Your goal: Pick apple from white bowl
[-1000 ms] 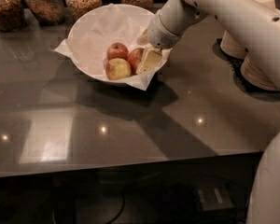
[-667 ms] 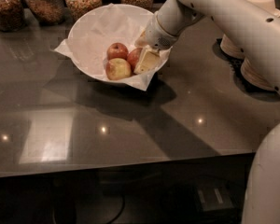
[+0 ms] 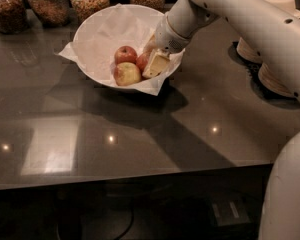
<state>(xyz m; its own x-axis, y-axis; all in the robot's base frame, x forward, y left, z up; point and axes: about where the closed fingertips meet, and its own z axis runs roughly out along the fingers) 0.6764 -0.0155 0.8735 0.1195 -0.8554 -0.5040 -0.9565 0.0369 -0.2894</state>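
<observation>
Camera view shows the gripper (image 3: 154, 65) low inside the right half of the white bowl (image 3: 97, 36), just as a second ago, closing beside the smaller dark red apple (image 3: 142, 62). Three apples lie unmoved in one bowl. The apple (image 3: 125, 54), red with streaks, sits at the bowl's middle, left of the gripper and behind the yellow apple (image 3: 127, 74); it is round, with no readable long axis. The bowl stands near the far edge of the tabletop (image 3: 140, 129), where four glass jars (image 3: 50, 4) line up.
</observation>
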